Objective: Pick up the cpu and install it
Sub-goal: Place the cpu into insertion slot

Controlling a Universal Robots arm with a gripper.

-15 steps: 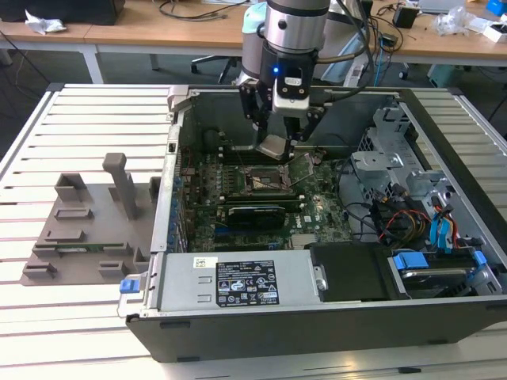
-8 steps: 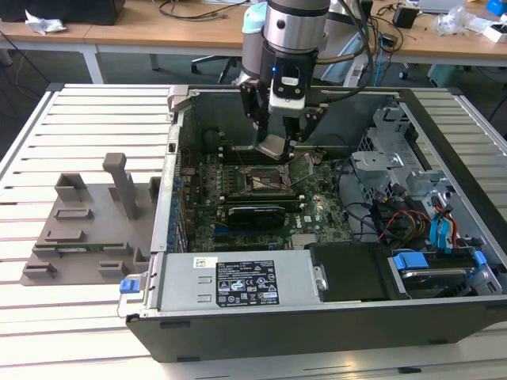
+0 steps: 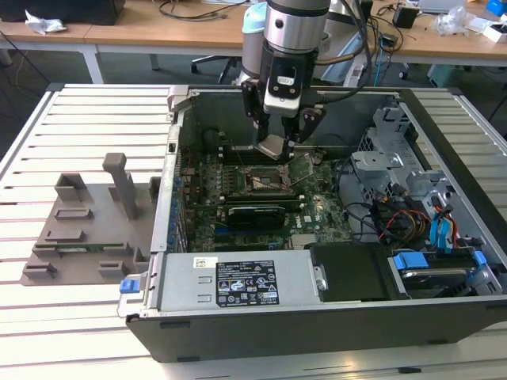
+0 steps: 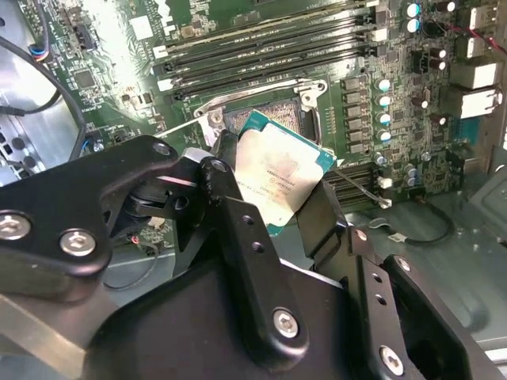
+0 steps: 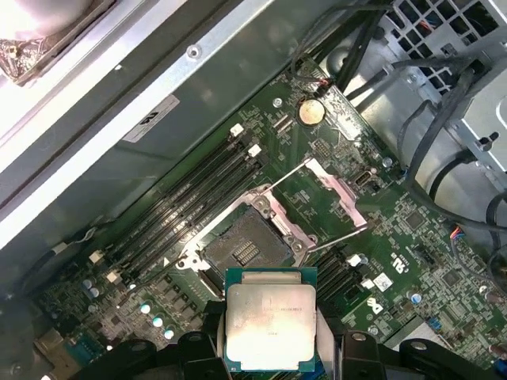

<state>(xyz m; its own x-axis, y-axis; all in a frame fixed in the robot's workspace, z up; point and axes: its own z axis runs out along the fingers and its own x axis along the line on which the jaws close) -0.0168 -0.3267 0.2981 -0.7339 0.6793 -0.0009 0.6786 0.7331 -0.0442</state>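
End effector (image 5: 271,336) grips cpu (image 5: 269,317); above socket (image 5: 244,247).

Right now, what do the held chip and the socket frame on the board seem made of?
Chip: pale metal lid, dull sheen with smudges, on a thin green board rim, likely fibreglass. Socket frame: bare silvery metal, probably steel, glinting at its edges.

Cable-strewn wooden desks (image 3: 158,33) stand behind a white slatted table (image 3: 79,119).
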